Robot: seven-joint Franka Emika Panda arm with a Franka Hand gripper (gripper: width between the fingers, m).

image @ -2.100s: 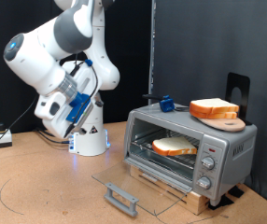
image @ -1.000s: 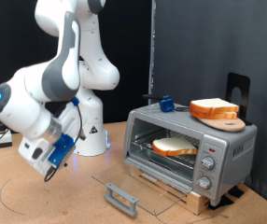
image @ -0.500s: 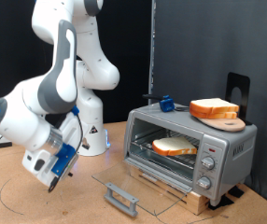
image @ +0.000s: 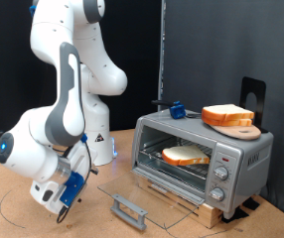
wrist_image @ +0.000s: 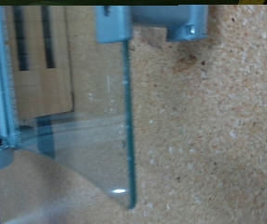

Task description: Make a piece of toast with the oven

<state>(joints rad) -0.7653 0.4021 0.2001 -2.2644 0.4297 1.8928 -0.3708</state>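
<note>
**Bread's in, door's down, arm low at the bench's near-left**

Here's where it stands: one piece of toast (image: pixel 186 155) is lying inside the oven (image: pixel 204 159), on the rack, plain to see through the open front. The glass door (image: pixel 147 194) is dropped flat, its grey handle (image: pixel 129 210) out towards the near edge of the bench (image: pixel 33 213). So loading looks done; shutting the door and turning the knobs (image: pixel 220 179) I'd judge undone. Two more slices sit stacked on the round wooden board (image: pixel 234 128) on the oven's roof.

The gripper (image: pixel 66 206) hangs low near the bench's near-left corner, just beside the door's edge. It holds nothing I can make out. The jaws are apart, though the fingers don't show in the wrist view, only glass (wrist_image: pixel 87 112) and handle (wrist_image: pixel 150 21).
</note>
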